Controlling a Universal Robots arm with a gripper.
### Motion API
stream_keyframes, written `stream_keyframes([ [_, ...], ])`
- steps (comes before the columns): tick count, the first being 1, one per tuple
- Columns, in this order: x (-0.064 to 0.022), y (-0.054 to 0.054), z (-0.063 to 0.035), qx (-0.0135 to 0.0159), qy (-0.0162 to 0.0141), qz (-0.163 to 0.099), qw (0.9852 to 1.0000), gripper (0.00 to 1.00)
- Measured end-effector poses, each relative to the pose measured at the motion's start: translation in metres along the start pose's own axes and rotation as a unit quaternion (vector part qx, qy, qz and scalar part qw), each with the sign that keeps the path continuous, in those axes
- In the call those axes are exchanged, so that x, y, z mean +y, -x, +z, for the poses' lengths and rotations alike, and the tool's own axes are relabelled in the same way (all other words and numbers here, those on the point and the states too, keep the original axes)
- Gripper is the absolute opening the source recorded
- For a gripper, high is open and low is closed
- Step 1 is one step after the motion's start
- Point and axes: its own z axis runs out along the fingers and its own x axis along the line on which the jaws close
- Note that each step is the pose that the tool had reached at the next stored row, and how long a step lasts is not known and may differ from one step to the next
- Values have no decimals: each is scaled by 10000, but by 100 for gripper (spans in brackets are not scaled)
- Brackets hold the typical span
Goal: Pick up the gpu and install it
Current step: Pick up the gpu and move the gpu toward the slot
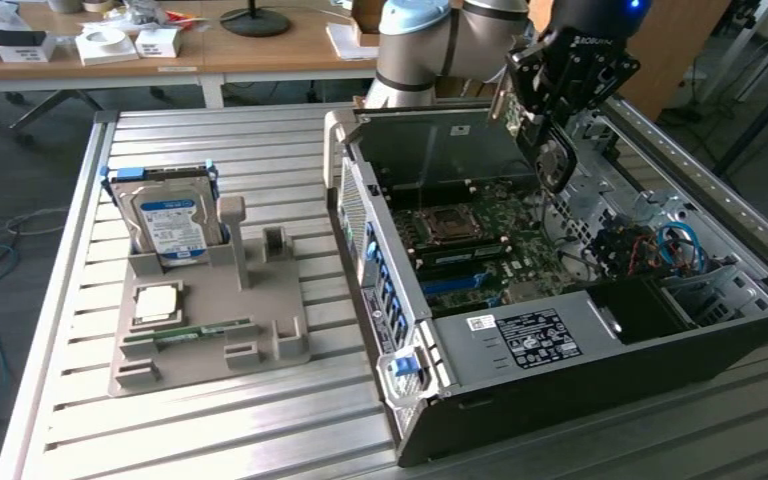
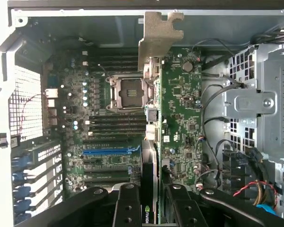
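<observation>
Two fingers (image 2: 127,210) of the tool (image 2: 154,208), partly closed, clamp the gpu (image 2: 180,109), its silver bracket (image 2: 158,38) at one end, hanging upright over the motherboard (image 2: 109,142) in the open computer case (image 1: 518,400) on the slatted desk (image 1: 224,430).

probably a robotics lab: slatted aluminium bench (image 1: 224,420), open pc case (image 1: 598,360), cluttered wooden desks (image 1: 277,50) behind

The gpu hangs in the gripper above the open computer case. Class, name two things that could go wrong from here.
1. The gripper is shut on the gpu, held on edge over the motherboard; lowered out of line with a slot, it could scrape the parts around it.
2. Loose cables lie beside the motherboard; the card might snag them.
</observation>
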Motion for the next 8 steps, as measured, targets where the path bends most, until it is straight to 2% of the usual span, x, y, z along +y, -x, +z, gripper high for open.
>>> stream_keyframes([
  [8, 11, 220, 7, 2, 1, -36, 10000, 27],
])
